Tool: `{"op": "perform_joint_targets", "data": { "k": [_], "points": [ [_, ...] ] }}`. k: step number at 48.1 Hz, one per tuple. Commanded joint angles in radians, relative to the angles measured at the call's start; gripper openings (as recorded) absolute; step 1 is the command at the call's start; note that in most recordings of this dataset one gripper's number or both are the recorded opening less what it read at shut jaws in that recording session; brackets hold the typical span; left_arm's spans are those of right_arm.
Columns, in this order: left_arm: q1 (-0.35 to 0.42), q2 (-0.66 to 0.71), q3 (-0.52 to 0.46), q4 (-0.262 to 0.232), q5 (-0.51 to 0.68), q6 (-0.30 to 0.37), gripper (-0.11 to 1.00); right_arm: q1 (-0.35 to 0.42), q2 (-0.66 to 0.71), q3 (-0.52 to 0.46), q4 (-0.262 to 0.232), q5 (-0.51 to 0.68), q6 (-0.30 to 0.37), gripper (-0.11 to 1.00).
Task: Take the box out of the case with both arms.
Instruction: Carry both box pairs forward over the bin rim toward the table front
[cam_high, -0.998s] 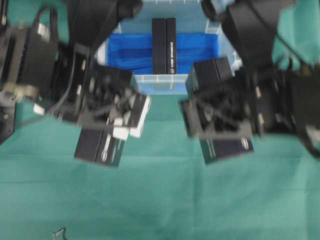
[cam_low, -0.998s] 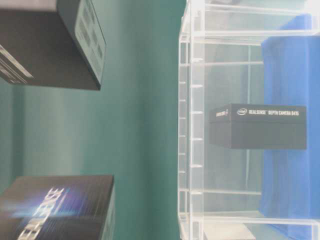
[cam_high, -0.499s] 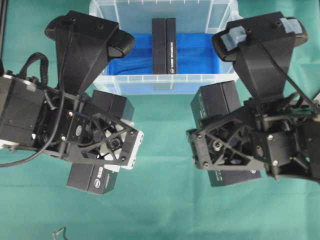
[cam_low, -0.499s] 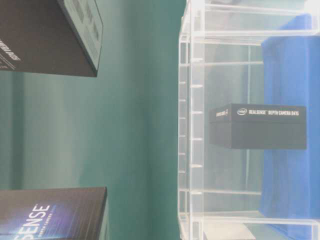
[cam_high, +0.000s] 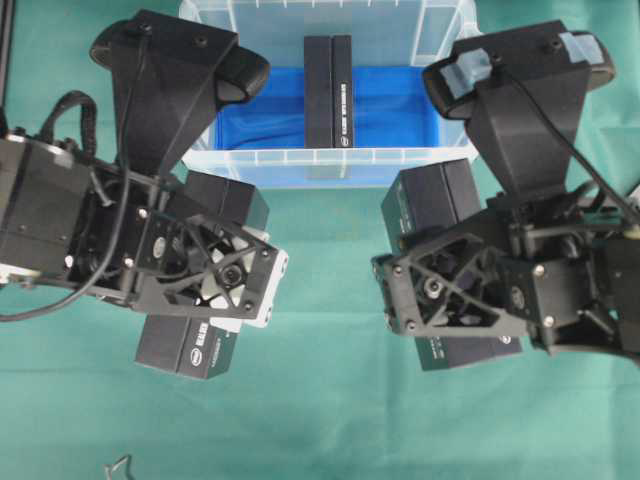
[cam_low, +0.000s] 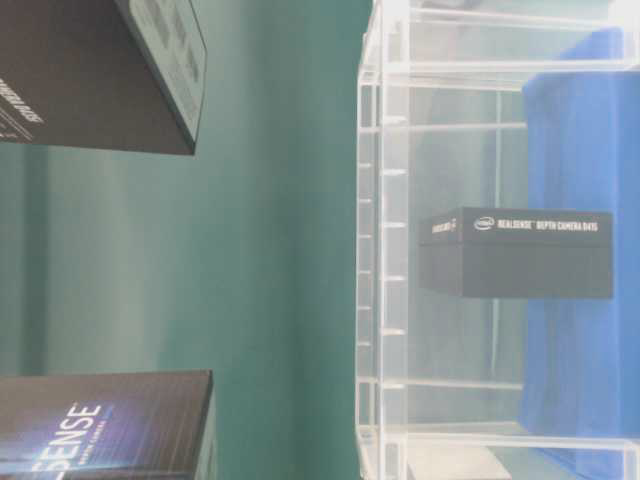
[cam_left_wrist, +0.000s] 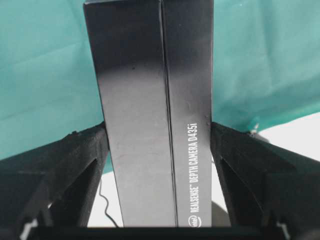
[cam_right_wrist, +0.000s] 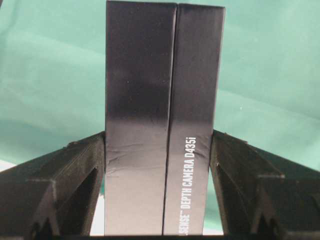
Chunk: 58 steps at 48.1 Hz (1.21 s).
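Observation:
The clear case (cam_high: 325, 168) stands at the back centre on its blue liner (cam_high: 250, 100). One black box (cam_high: 328, 90) still stands on edge inside it, also seen through the case wall (cam_low: 385, 250) as the boxed camera (cam_low: 515, 252). My left gripper (cam_high: 205, 290) is shut on a second black box (cam_high: 188, 348) in front of the case on the left; the fingers (cam_left_wrist: 90, 150) press both sides of that box (cam_left_wrist: 150, 100). On the right, the other gripper (cam_high: 455, 295) is shut on another black box (cam_high: 430, 200), which its fingers (cam_right_wrist: 235, 160) clamp at the sides (cam_right_wrist: 160, 100).
Green cloth (cam_high: 320, 420) covers the table. A small wire object (cam_high: 118, 468) lies at the near left edge. Both held boxes (cam_low: 100, 70) (cam_low: 100, 425) hang well clear of the case wall.
Over the first half second both arms carried their boxes away from the case toward the near side. Since then they have barely moved. The box in the case stayed put.

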Motion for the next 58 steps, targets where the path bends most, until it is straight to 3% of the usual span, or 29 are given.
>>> {"op": "perform_joint_targets", "data": {
  "k": [1, 42, 50, 58],
  "points": [
    [0.006, -0.043, -0.014, 0.005, -0.002, 0.002, 0.64, -0.002, -0.014, -0.025, -0.006, 0.003, -0.002, 0.65],
    [0.008, -0.044, -0.002, 0.006, -0.002, -0.002, 0.64, -0.003, -0.012, -0.012, -0.006, 0.003, -0.005, 0.65],
    [0.000, -0.048, 0.044, 0.009, -0.021, -0.006, 0.64, -0.003, -0.014, 0.032, -0.005, -0.008, -0.002, 0.65],
    [-0.014, -0.074, 0.167, 0.023, -0.103, -0.035, 0.64, -0.003, -0.014, 0.124, 0.006, -0.060, 0.012, 0.65]
  ]
}}
